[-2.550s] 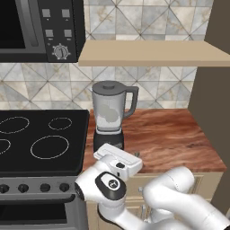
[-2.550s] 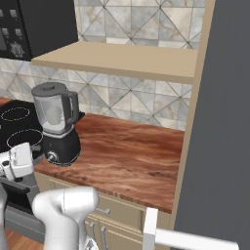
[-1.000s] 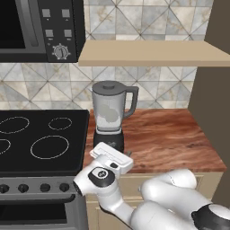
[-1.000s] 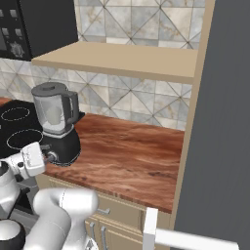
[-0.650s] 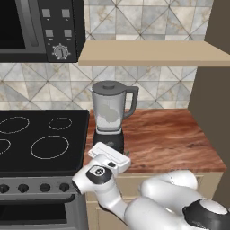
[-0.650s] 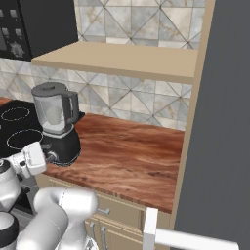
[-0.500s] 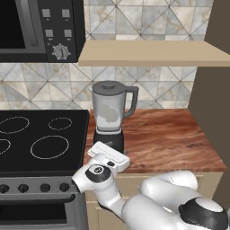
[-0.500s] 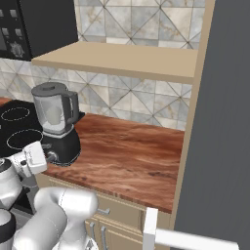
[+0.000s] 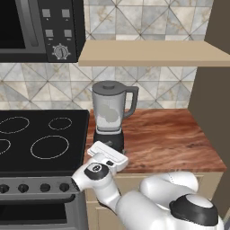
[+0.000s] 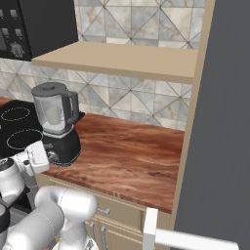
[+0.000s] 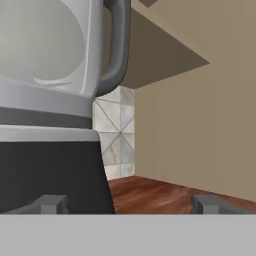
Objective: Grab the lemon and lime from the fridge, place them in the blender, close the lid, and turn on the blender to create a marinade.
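Observation:
The blender [image 9: 110, 117] stands on the wooden counter beside the stove, its dark lid [image 9: 108, 85] seated on the translucent jar. Pale round shapes show through the jar wall; I cannot tell lemon from lime. My gripper [image 9: 109, 153] sits low, right in front of the blender's black base [image 10: 61, 146], and hides the knob in the left base view. In the hand view the black base [image 11: 50, 170] and jar [image 11: 50, 45] loom close at left, and my gripper [image 11: 129, 204] is open, fingertips wide apart with nothing between them. The fridge's grey side [image 10: 219, 122] rises at the right.
A black stovetop [image 9: 40, 141] lies left of the blender, with a microwave [image 9: 40, 29] above it. A beige shelf [image 9: 148, 53] overhangs the wooden counter [image 9: 166, 139]. A tiled wall backs the counter.
My hand has crept up and forward toward the blender's base, while the arm's elbow has risen into view in the left base view. The blender has not moved.

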Motion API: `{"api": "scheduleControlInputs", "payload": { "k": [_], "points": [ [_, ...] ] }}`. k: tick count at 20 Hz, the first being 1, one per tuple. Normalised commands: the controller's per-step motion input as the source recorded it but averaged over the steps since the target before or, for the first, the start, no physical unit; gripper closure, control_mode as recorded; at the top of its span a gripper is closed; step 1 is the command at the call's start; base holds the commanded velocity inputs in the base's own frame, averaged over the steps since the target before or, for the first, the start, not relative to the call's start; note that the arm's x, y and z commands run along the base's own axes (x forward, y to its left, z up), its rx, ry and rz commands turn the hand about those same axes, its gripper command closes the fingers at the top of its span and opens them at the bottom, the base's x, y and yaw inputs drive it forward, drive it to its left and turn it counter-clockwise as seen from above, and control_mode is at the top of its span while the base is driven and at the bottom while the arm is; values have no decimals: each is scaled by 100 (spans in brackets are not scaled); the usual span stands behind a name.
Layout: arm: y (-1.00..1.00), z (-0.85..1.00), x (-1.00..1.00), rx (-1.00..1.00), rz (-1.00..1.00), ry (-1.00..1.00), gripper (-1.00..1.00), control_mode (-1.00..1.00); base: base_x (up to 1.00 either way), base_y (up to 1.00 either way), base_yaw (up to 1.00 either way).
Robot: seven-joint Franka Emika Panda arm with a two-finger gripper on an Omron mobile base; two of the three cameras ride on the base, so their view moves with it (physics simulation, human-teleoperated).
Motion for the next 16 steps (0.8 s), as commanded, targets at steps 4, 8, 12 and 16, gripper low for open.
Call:
{"api": "scheduleControlInputs", "payload": {
  "k": [4,8,12,16],
  "points": [
    [14,-20,26,0,0,0,-100,-100,0,0,0],
    [10,-15,26,0,0,0,-100,-100,0,0,0],
    [8,-5,39,1,0,-3,-100,-100,0,0,0],
    [19,-19,43,1,0,-4,-100,-100,0,0,0]
  ]
}}
